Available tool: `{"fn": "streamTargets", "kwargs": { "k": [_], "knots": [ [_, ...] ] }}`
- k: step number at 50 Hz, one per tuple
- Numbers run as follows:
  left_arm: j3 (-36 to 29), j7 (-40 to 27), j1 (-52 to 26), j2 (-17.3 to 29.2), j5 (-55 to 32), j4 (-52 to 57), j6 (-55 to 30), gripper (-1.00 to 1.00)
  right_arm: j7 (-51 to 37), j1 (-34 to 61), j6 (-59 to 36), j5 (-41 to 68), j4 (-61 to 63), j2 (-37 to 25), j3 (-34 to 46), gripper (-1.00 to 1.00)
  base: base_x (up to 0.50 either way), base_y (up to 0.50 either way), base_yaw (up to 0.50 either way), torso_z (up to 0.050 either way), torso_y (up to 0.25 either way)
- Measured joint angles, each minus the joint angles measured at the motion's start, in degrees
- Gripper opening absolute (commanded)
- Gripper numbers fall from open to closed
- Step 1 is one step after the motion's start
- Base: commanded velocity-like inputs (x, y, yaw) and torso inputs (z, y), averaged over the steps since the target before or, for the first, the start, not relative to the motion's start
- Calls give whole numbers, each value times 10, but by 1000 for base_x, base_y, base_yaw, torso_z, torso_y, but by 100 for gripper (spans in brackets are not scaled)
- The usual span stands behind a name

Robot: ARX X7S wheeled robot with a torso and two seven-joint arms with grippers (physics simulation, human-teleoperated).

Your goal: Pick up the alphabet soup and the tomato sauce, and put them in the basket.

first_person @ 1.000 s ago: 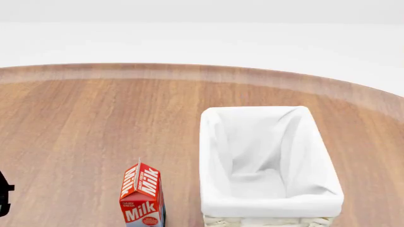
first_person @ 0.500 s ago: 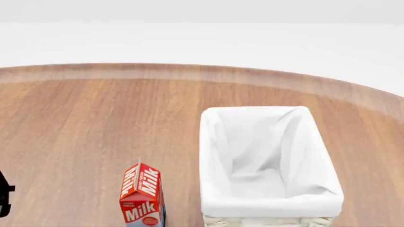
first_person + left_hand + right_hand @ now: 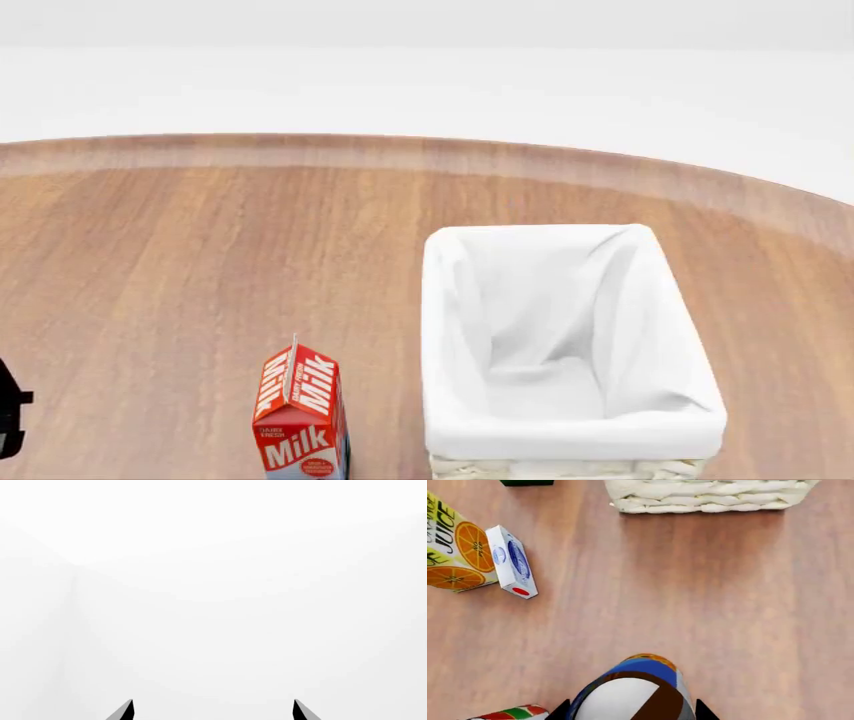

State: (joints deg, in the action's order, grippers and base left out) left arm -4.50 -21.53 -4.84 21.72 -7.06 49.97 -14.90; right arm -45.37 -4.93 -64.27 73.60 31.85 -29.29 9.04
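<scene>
The right end effector [image 3: 630,712] straddles the blue and yellow-orange alphabet soup can [image 3: 630,692] on the brown wooden surface [image 3: 727,605], grip unclear, the off-white wicker basket [image 3: 707,497] well apart; the left end effector [image 3: 212,711] hangs spread.

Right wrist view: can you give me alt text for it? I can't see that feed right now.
The alphabet soup sits between the right claw's two dark fingertips on the wooden table, with the tomato sauce at the frame edge. Beyond are the basket, an orange juice carton and a small white box.
</scene>
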Motion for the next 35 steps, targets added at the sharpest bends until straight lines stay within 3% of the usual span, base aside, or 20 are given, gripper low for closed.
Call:
{"fn": "streamTargets", "kwargs": {
  "k": [15,35],
  "knots": [
    [-2,-3,-1,2,-2,-2,2,100,-93,89,-29,104,50,-24,-30,-100,0,0,0,0,0],
    [-1,-7,-5,6,-8,4,-5,100,-232,284,-41,261,76,-58,-16,-100,0,0,0,0,0]
  ]
}}
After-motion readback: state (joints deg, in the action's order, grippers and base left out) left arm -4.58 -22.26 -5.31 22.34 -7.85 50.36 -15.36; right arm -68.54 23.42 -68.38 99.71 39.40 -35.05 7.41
